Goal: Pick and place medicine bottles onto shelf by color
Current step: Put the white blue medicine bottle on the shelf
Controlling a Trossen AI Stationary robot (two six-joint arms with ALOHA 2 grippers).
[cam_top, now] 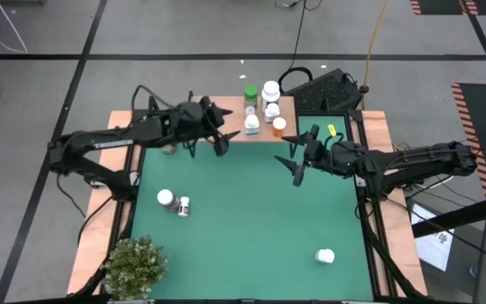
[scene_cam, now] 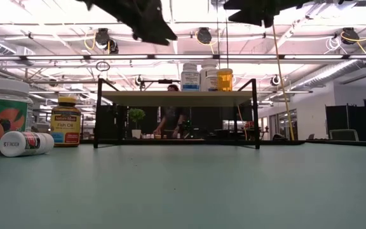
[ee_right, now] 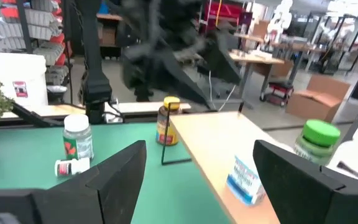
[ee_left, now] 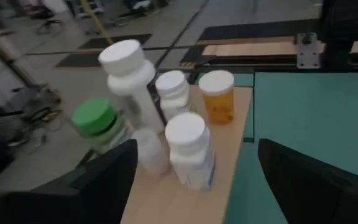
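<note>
The shelf [cam_top: 264, 118] stands at the far edge of the green surface [cam_top: 243, 236] and carries a cluster of bottles, among them a green-capped bottle [cam_top: 250, 92] and an orange bottle [cam_top: 279, 127].

The left gripper [cam_top: 218, 135] hovers over the left-middle part of the shelf, jaws spread wide and empty. The right gripper [cam_top: 300, 160] hovers near the shelf's right end, jaws also wide and empty.

Risk: the shelf cluster is tightly packed. A left-gripper approach can topple the tall white bottle [ee_left: 129, 74] into its neighbours.

Two bottles [cam_top: 174, 203] and one white bottle [cam_top: 325, 255] lie well apart from the shelf. The amber bottle [scene_cam: 66, 130] is mostly hidden under the left arm in the high view.
</note>
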